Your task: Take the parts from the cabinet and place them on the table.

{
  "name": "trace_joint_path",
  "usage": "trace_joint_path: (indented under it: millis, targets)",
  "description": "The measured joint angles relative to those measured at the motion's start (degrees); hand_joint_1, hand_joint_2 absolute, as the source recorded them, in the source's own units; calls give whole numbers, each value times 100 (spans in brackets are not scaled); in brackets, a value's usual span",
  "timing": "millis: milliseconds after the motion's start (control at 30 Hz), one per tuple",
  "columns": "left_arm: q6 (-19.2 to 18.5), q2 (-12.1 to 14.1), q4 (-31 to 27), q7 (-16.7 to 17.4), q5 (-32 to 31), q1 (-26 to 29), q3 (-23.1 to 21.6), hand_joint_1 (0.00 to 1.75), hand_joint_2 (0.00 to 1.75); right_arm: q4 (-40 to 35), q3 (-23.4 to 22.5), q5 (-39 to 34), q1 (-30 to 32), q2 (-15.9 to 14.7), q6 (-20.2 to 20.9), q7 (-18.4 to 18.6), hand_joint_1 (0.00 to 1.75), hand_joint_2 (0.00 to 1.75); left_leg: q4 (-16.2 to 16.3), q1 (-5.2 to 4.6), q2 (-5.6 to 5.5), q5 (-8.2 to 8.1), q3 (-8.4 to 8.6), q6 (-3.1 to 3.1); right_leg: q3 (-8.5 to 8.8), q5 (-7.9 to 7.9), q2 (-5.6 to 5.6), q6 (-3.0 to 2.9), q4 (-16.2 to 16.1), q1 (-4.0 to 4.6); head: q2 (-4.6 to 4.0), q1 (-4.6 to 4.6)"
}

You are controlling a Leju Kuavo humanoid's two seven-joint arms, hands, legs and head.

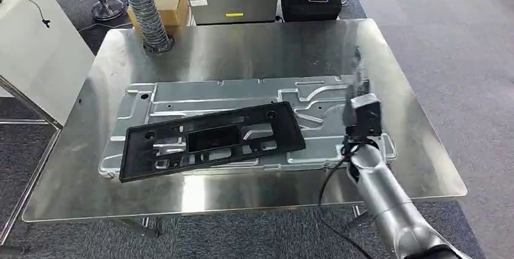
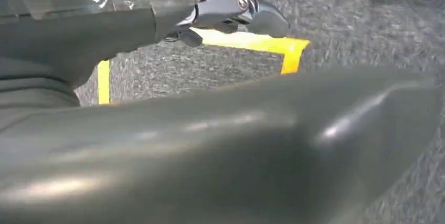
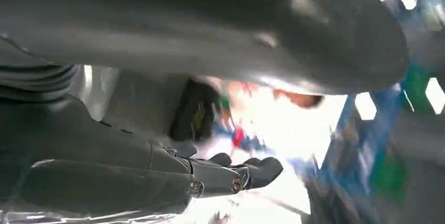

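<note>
- The right hand shows in the right wrist view with its dark fingers stretched out side by side and the thick thumb well apart from them; nothing lies between, so the hand holds nothing.
- In the head view that hand is a motion-blurred streak at centre right of the frame, above the right end of the metal plate; whether it touches the plate I cannot tell.
- The silver right arm rises from the lower right corner to the dark wrist block, crossing the near edge of the table.
- The left hand shows in the left wrist view with its fingers drawn close together and gently bent, the thumb apart from them, nothing in its hold; it hangs over grey carpet marked with yellow tape.
- The metal plate, a large stamped sheet, lies flat across the middle of the steel table.
- A black frame with cut-outs lies on top of the plate, tilted, toward the centre left.
- At the top of the frame a ribbed hose stands on the far left corner of the table; behind it are a cardboard box, a laptop and a black case.
</note>
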Motion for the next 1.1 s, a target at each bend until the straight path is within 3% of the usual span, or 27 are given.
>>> trace_joint_path:
  millis: [67,100,133,167,233,267,300,400,467,500,567,600,633,667,733,767,800,900,933,967,1000,1067,1100]
  targets:
    - [-9,15,0,-30,-2,5,4,0,0,-504,-369,-63,359,-48,-200,-114,0,0,849,20,2,-379,-387,-35,3,-12,-2,-12,9,11,0,0]
    - [-18,17,0,-39,-2,12,4,0,0,-783,-533,-46,567,-70,-377,-169,0,0,1107,23,4,-427,-513,-47,3,-20,1,-10,19,11,0,-2]
    - [-28,17,0,-50,-2,20,4,0,0,-1129,-706,55,781,-87,-703,-224,0,0,1076,25,7,-346,-491,-52,9,-31,4,0,29,10,0,-4]
    - [-39,17,0,-61,-2,27,7,0,0,-1483,-850,162,950,-127,-1069,-270,0,0,803,33,11,-158,-357,-52,15,-49,4,10,44,9,0,-2]
    - [-44,28,0,-74,0,30,7,0,0,-2093,-1070,262,1153,-170,-1541,-296,0,0,-131,39,9,334,126,-26,39,-92,24,40,87,6,0,-4]
    - [-44,31,0,-74,0,21,9,0,0,-2481,-1183,299,1359,-229,-1633,-298,0,0,-469,35,6,378,283,6,43,-118,23,77,106,19,0,-13]
    - [-44,35,0,-77,4,5,11,0,0,-2867,-1314,370,1598,-295,-1716,-302,0,0,-612,14,4,312,365,40,30,-143,13,118,151,55,0,-6]
    - [-42,46,0,-63,37,55,26,0,0,-3813,-1764,818,2002,-310,-1889,-298,0,0,-549,-19,-4,359,339,121,19,-90,7,194,136,26,0,20]
    - [-33,44,0,18,57,28,48,0,0,-4793,-2320,1084,2517,-245,-1913,-304,0,0,-655,15,1,435,349,232,-5,-333,40,271,303,-7,0,27]
    - [-33,44,0,46,66,22,55,0,0,-5239,-2659,1005,2821,-188,-1913,-320,0,0,-658,15,-24,449,331,270,-128,-616,53,295,634,-9,0,51]
    - [-33,39,0,68,81,83,61,0,0,-5781,-3285,747,3193,-57,-1913,-320,0,0,-654,8,-30,470,287,280,-485,-1125,63,331,1542,-20,0,71]
    - [-33,37,0,70,94,92,66,0,0,-5955,-3500,633,3409,-1,-1913,-298,0,0,-652,4,-12,489,255,274,-582,-1227,61,341,1825,-28,0,73]
    - [-33,35,0,70,98,85,72,0,0,-6123,-3670,555,3662,41,-1909,-298,0,0,-647,4,-10,510,218,271,-556,-1186,61,343,1856,-41,0,73]
    - [-33,26,0,70,103,82,85,0,0,-6271,-3840,465,3869,94,-1865,-296,0,0,-639,5,-8,531,180,258,-375,-1034,60,345,1611,-50,0,73]
    - [-33,22,0,68,105,81,114,0,0,-6432,-4225,345,4102,206,-1821,-296,0,0,-612,8,6,577,114,217,313,-648,56,324,543,-62,0,73]
    - [-33,22,0,63,105,69,127,0,0,-6467,-4365,332,4230,230,-1872,-296,0,0,-592,8,7,601,100,192,644,-634,54,300,67,-62,0,73]
    - [-33,22,0,61,105,64,144,0,0,-6487,-4481,321,4361,247,-1889,-287,0,0,-604,-9,1,629,93,153,635,-560,63,274,67,-16,0,60]
    - [-33,22,0,55,107,59,157,0,0,-6557,-4723,319,4530,306,-1898,-287,0,0,-650,0,5,740,94,36,554,-492,67,158,36,12,0,64]
    - [-35,26,0,55,105,65,160,0,0,-6576,-4764,319,4594,324,-1898,-287,0,0,-649,-23,-1,778,76,-2,500,-405,56,105,-40,-44,0,73]
    - [-35,24,0,52,107,61,164,0,0,-6585,-4792,319,4616,332,-1898,-287,0,0,-537,5,8,574,0,-22,455,-334,34,68,-44,-46,0,53]
    - [-35,24,0,53,109,62,166,0,0,-6598,-4829,334,4641,356,-1896,-287,0,0,-286,11,10,227,-81,-50,383,-277,35,21,-48,-44,0,44]
    - [-42,26,0,63,147,53,166,0,0,-6609,-4869,459,4713,446,-1896,-289,0,0,538,17,12,-442,-271,-86,236,-163,29,-4,-45,-26,0,42]
    - [-42,26,0,66,175,51,166,0,0,-6594,-4897,439,4756,507,-1891,-289,0,0,919,15,11,-605,-325,-93,147,-102,26,-7,-36,-16,0,36]
